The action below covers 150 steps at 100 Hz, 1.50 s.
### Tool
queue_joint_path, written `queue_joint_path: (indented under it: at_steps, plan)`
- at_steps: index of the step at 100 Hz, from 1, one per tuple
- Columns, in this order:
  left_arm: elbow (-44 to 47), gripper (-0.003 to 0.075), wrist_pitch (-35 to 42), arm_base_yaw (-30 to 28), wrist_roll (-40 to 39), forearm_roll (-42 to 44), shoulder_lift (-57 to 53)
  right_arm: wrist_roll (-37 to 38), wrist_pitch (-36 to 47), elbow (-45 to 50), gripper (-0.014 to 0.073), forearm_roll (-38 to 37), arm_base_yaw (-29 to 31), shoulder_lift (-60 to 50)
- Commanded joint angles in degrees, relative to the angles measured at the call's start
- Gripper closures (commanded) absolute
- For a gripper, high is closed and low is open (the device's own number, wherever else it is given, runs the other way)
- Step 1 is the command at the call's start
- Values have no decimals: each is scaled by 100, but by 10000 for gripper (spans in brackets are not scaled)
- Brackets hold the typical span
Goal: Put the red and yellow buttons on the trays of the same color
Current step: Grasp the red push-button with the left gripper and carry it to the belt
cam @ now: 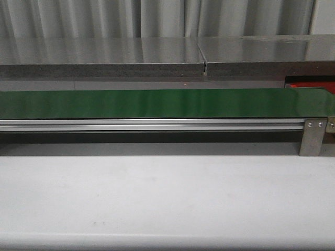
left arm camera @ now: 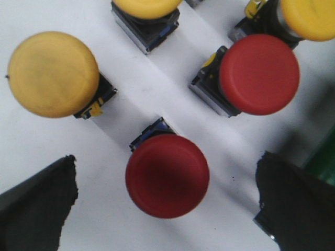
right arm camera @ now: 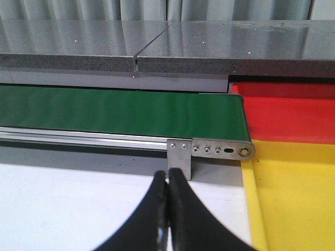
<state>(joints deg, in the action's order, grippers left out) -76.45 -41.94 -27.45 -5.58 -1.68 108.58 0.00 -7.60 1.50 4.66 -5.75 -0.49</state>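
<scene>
Showing two red buttons (left arm camera: 167,175) and three yellow buttons (left arm camera: 52,73).

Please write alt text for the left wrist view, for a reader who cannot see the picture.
The open left claw hangs over a red button that lies between its two dark fingers on a white surface. Near it are a second red button and three yellow buttons, two of them cut off by the picture's edge.

No readable text, labels, brands or nos. in any view. Red buttons (left arm camera: 167,175), yellow buttons (left arm camera: 52,73), belt (cam: 157,103), red tray (right arm camera: 288,117) and yellow tray (right arm camera: 296,198) all carry no markings.
</scene>
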Motion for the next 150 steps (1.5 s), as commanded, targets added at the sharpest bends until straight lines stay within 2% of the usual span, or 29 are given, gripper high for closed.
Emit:
queue_joint_path:
  at_steps: [1,21,30,40,78,117,127,139,150]
  plan:
    - [-201,60,186,-8,5,-81,-162,0,468,-104,660,5,-9,-103]
    - [-229,63,210,-8,5,-81,-70,0,468,-104,660,5,-9,-103]
    - [-234,110,235,-8,5,-81,-70,0,468,-104,660,5,-9,-103]
    - [-234,218,235,-8,5,-81,-70,0,468,-104,660,5,-9,-103]
    - [-243,741,71,-8,5,-81,-103,0,468,-104,660,5,-9,-103]
    - [-259,739,-86,2,18,-81,-1264,0,468,-104,660,5,-9,-103]
    - [-448,739,-158,86,311,-306,-1537,0,468,-104,660,5,-9,-103]
    - [-890,739,-455,342,783,-686,-1559,0,468,-104,660,5,-9,-103]
    - [-1261,739,-610,666,903,-701,-1413,0,468,-104,660,5,-9,-103]
